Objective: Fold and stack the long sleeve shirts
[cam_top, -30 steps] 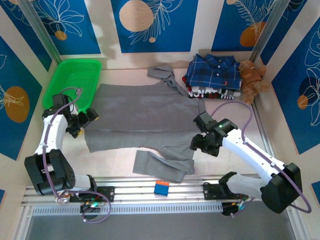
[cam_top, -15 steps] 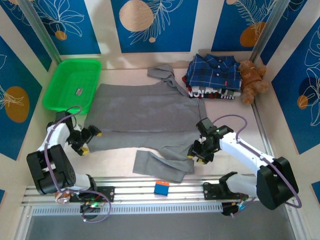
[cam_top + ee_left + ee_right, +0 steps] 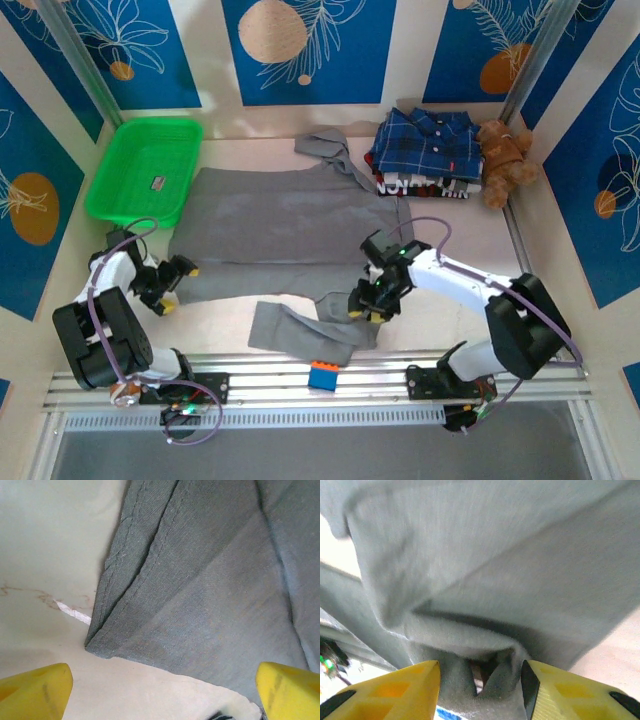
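The pale cream worktop (image 3: 250, 152) carries faint brown veins, plain in the left wrist view (image 3: 45, 540). Three walls close it in: the back wall (image 3: 300, 50), left wall (image 3: 30, 200) and right wall (image 3: 610, 180) each bear deep blue panels with white leaf drawings and orange or peach discs, set between cream strips. Slanting metal posts (image 3: 85, 70) stand in the far corners. Silver rails (image 3: 260, 385) run along the near edge. The light is bright and even.

The spread shirt (image 3: 290, 235) lies mid-table, its sleeve (image 3: 300, 335) trailing toward the near rail. The basket (image 3: 110, 200) sits far left, the folded shirt stack (image 3: 425, 150) far right, with the teddy bear (image 3: 505, 160) just right of it. A block (image 3: 322, 377) rests on the rail, before the sleeve.
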`<action>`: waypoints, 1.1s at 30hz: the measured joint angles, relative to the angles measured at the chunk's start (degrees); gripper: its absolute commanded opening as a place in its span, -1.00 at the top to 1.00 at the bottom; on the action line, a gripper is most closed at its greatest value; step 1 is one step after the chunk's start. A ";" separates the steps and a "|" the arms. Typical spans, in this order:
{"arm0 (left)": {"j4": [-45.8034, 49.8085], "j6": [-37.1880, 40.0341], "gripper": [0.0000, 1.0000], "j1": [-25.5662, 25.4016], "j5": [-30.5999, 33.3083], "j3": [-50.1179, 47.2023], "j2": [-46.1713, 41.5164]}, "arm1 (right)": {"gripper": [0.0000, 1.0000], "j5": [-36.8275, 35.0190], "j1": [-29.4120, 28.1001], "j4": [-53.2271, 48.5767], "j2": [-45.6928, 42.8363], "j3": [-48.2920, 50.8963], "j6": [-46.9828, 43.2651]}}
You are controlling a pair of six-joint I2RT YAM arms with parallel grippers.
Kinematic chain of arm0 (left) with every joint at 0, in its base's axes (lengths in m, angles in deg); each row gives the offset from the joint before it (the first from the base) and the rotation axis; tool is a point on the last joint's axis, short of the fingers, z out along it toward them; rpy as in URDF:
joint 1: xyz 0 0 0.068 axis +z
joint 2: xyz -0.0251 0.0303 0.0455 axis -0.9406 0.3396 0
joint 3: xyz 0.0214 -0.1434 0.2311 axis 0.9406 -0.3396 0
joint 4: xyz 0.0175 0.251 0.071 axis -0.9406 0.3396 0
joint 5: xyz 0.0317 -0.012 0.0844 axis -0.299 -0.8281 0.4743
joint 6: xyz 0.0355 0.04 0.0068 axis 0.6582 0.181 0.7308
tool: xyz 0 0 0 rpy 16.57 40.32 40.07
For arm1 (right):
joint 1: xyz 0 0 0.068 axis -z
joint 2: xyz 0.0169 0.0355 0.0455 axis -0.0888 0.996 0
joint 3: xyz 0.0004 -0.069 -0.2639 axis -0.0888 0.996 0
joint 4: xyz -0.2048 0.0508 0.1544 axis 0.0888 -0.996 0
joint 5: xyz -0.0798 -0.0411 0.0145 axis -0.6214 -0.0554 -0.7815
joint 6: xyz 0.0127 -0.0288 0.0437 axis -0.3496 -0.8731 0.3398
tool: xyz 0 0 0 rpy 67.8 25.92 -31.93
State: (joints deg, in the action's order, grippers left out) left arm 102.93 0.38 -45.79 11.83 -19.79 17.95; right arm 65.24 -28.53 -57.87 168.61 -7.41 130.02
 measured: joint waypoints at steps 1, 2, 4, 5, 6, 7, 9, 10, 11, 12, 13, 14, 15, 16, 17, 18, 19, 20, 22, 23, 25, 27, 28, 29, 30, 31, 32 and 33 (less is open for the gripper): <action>-0.11 0.17 -0.90 0.00 0.00 0.07 -0.28 | 0.02 -1.73 1.68 -1.20 -0.39 -1.05 -0.11; -0.09 0.44 -0.90 -0.17 0.00 0.26 -0.92 | 0.02 -3.96 3.91 -2.67 -0.57 -2.51 -0.52; 0.00 0.61 -0.91 -1.05 0.00 1.18 -2.47 | 0.03 -7.10 7.63 -4.44 0.09 -5.44 -1.79; 0.02 0.61 -0.90 -1.60 0.00 1.90 -3.32 | 0.07 -8.55 9.27 -5.11 1.18 -7.08 -2.73; -0.07 0.66 -0.90 -2.49 0.00 2.73 -4.20 | 0.13 -9.88 10.27 -5.44 2.58 -8.59 -3.50; -0.15 0.70 -0.90 -3.34 0.00 3.41 -4.79 | 0.18 -10.86 10.82 -5.40 4.11 -9.84 -4.22; -0.79 0.48 -0.88 -6.08 -0.09 4.79 -5.70 | 0.29 -11.93 11.30 -4.94 7.78 -11.69 -5.57; -1.55 0.37 -0.87 -7.78 -0.17 5.18 -5.77 | 0.34 -12.37 11.32 -4.59 9.20 -12.13 -5.77; -2.45 0.04 -0.84 -9.73 -0.33 5.46 -5.66 | 0.39 -12.83 11.39 -4.13 10.95 -12.50 -6.08; -3.50 -0.46 -0.81 -12.26 -0.42 5.68 -5.20 | 0.42 -13.27 11.47 -3.82 12.70 -12.85 -6.27; -4.35 -0.87 -0.79 -14.38 -0.42 5.95 -4.48 | 0.44 -13.70 11.61 -3.63 14.12 -13.22 -6.23; -5.51 -1.68 -0.76 -16.96 -0.44 6.38 -3.02 | 0.44 -14.21 11.69 -3.56 15.78 -13.79 -6.16; -7.04 -2.60 -0.72 -19.02 -0.46 6.67 -1.36 | 0.44 -14.82 11.78 -3.48 17.68 -14.64 -6.01; -8.87 -3.48 -0.67 -20.57 -0.50 6.78 0.50 | 0.44 -15.41 11.89 -3.39 19.06 -15.39 -5.95; -10.54 -4.59 -0.65 -21.70 -0.57 6.78 2.49 | 0.44 -16.02 12.07 -3.15 20.83 -16.41 -5.73; -12.07 -5.81 -0.64 -22.25 -0.44 6.78 4.83 | 0.45 -16.55 12.31 -2.89 22.29 -17.35 -5.51; -12.98 -6.60 -0.64 -22.29 -0.22 6.84 6.58 | 0.45 -17.18 12.55 -2.73 23.74 -18.36 -5.31; -13.70 -7.37 -0.63 -22.27 0.33 7.17 8.79 | 0.45 -17.81 12.79 -2.75 25.14 -19.56 -5.14; -14.32 -7.87 -0.62 -22.23 1.79 8.55 12.61 | 0.44 -18.88 13.25 -3.48 27.67 -22.51 -4.87; -14.27 -7.85 -0.61 -22.23 2.67 9.92 14.75 | 0.44 -19.65 13.42 -3.56 28.81 -24.30 -4.85; -14.43 -7.54 -0.60 -22.23 4.11 13.20 18.60 | 0.44 -20.59 13.86 -3.72 31.21 -27.74 -4.68; -14.58 -7.37 -0.59 -22.18 4.76 16.50 21.73 | 0.43 -21.29 14.47 -4.24 33.99 -31.67 -4.70; -14.84 -7.15 -0.57 -22.18 5.16 18.16 23.08 | 0.42 -21.62 14.80 -4.55 35.21 -33.57 -4.70; -15.08 -7.08 -0.56 -22.18 5.51 19.52 24.17 | 0.41 -21.99 15.19 -4.72 36.61 -35.58 -4.70; -15.21 -6.97 -0.56 -22.16 5.79 20.65 25.18 | 0.39 -22.29 15.45 -4.98 37.68 -37.22 -4.72; -15.37 -6.95 -0.56 -22.14 5.97 22.01 26.36 | 0.38 -22.67 15.74 -5.38 38.88 -39.15 -4.74; -15.41 -6.91 -0.56 -22.12 6.05 23.37 27.41 | 0.36 -22.91 16.00 -5.88 40.28 -41.35 -4.87; -15.41 -6.78 -0.56 -22.14 6.08 24.52 28.17 | 0.36 -23.06 16.22 -6.27 41.62 -43.50 -5.03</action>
State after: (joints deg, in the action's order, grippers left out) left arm 87.52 -6.39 -67.93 17.90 4.73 46.12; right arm 42.19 -12.31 -64.15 210.23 -50.91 124.99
